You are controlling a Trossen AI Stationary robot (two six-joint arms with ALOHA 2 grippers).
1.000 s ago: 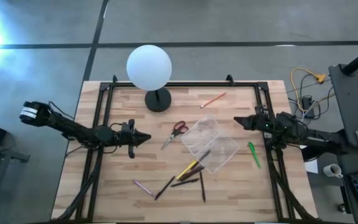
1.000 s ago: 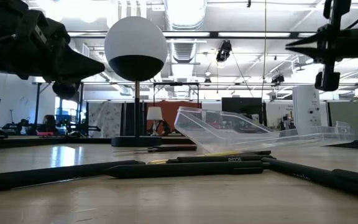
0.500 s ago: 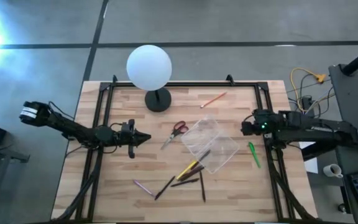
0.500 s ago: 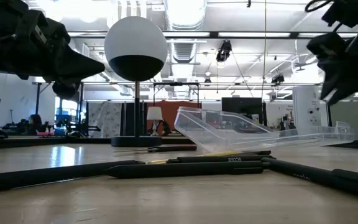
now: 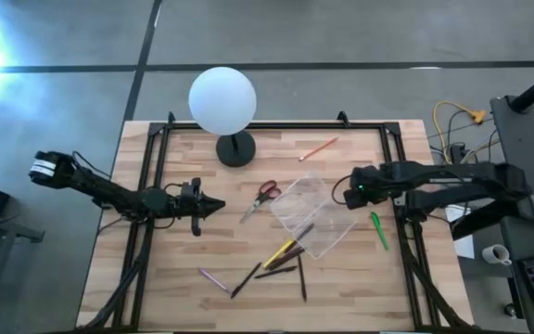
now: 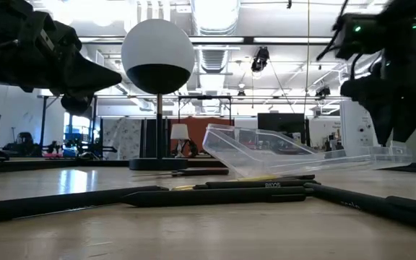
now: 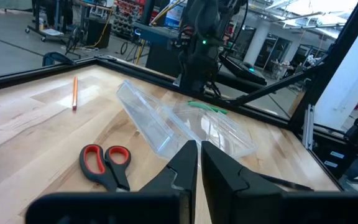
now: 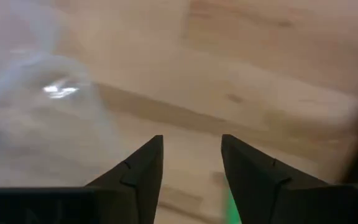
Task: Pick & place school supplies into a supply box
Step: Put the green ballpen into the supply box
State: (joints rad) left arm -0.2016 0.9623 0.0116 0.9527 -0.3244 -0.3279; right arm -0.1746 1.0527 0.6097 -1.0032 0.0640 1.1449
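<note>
One clear box (image 5: 311, 214) lay open near mid-table (image 5: 184, 278), lid hinged out flat so it read as two shallow halves side by side. From above nothing sat clearly inside either half; a dark pen (image 5: 301, 231) reached the near edge, couldn't tell whether its tip was in or under the plastic. In the low view one half of the box (image 6: 266, 155) stood tilted up off the wood.

Supplies were scattered around it:
- scissors (image 5: 261, 198), red handles, just left of the box, on the table; also seen from the left wrist (image 7: 104, 165)
- orange pencil (image 5: 318, 148) well behind the box, near the far edge
- green marker (image 5: 377, 229) right of the box, close to the frame rail
- yellow pencil (image 5: 281, 251) and several dark pens (image 5: 278, 270) in a loose bunch at the box's near-left corner
- pink pen (image 5: 215, 278) farther left, near the front

Right gripper (image 5: 349, 192) hung over the box's right corner, above the table, fingers (image 8: 138, 171) parted with bare wood between them, holding nothing. Green marker showed just at the edge of its wrist view (image 8: 230, 208).

Left gripper (image 5: 213, 206) parked left of the scissors, jaws closed and empty, pointing at the box.

Globe lamp (image 5: 222, 100) stood at the far edge, apart from everything.
</note>
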